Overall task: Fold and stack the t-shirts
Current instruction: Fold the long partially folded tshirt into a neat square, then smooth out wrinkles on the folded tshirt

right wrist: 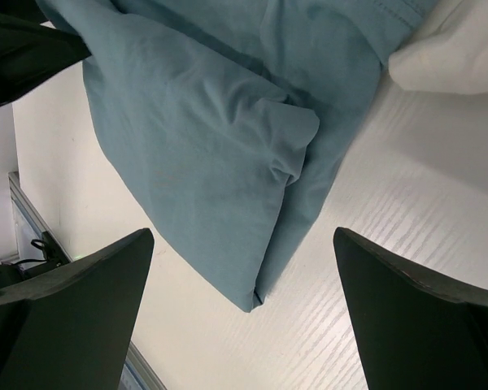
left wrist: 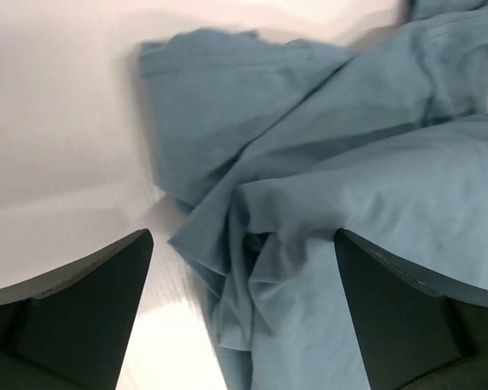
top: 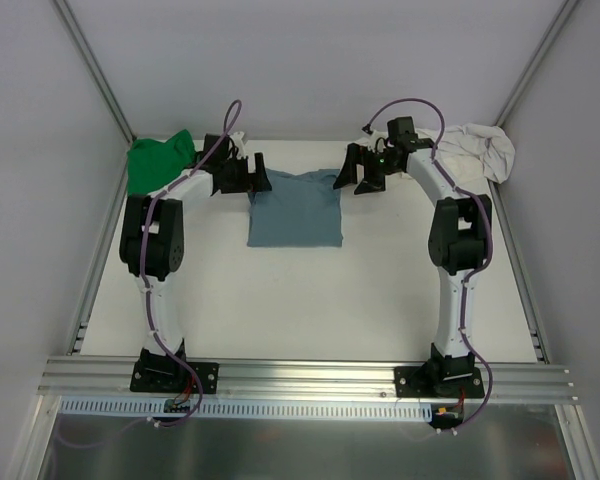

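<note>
Between the released left tool [top: 260, 180] and released right tool [top: 352, 182], the slate-blue t-shirt [top: 295, 215] lies folded, rumpled.

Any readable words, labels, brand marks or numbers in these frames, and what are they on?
None can be read in any view.
The blue t-shirt, green t-shirt and cream t-shirt are plain, with no print or tag showing.
The metal rail shows no legible marking.

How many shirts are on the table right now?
3: blue shirt lying mid-table, green shirt bunched far-left, cream shirt bunched far-right. More may hide behind the left arm.
</note>
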Robot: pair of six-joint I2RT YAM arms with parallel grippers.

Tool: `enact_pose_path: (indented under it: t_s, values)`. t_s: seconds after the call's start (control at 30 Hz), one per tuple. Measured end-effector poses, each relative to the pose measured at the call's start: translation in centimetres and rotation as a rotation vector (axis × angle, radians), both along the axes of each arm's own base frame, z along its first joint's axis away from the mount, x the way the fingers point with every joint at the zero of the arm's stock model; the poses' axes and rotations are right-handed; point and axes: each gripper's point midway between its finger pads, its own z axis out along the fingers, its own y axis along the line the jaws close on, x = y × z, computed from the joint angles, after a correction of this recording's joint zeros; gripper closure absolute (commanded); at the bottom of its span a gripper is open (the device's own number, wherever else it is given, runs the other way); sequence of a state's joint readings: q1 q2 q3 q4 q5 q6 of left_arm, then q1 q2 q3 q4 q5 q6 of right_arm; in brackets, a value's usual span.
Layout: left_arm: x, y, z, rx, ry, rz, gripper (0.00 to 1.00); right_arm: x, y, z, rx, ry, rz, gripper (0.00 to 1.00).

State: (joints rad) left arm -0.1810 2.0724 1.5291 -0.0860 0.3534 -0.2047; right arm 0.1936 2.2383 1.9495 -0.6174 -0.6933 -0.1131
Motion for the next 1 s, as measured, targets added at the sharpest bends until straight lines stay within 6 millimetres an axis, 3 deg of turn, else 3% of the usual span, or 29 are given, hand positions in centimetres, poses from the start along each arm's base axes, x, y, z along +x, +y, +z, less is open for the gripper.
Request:
enact_pose_path:
  t_s: [0.13, 0.33, 0.43, 0.63, 0.73, 0.83, 1.0]
  values:
    - [-0.2, 0.5, -1.5, 0.018, 0.043, 0.031, 0.01, -0.4, -0.1, 0.8, 0.001, -0.008, 0.0, 0.01]
    - [-0.1, 0.7, 0.3, 0.009, 0.028, 0.042, 0.01, -0.4, -0.1, 2.1, 0.007, -0.035, 0.0, 0.01]
    - [-0.9, 0.5, 3.3, -0.02, 0.001, 0.032, 0.01, -0.5, -0.1, 3.1, 0.011, -0.054, 0.0, 0.0]
    - [-3.3, -1.2, 13.0, -0.171, -0.117, -0.046, 0.01, -1.3, 0.0, 4.6, 0.013, -0.082, 0.01, 0.01]
    - [-4.6, -2.2, 15.2, -0.216, -0.113, -0.1, 0.01, -2.1, 0.2, 4.5, 0.009, -0.075, 0.024, 0.0]
    - [-5.5, -2.5, 13.9, -0.217, -0.058, -0.112, 0.01, -2.8, 0.5, 4.0, 0.002, -0.063, 0.039, 0.01]
    - [-6.0, -3.5, 8.0, -0.202, 0.098, -0.119, 0.01, -3.3, 0.9, 3.7, -0.002, -0.051, 0.053, 0.0]
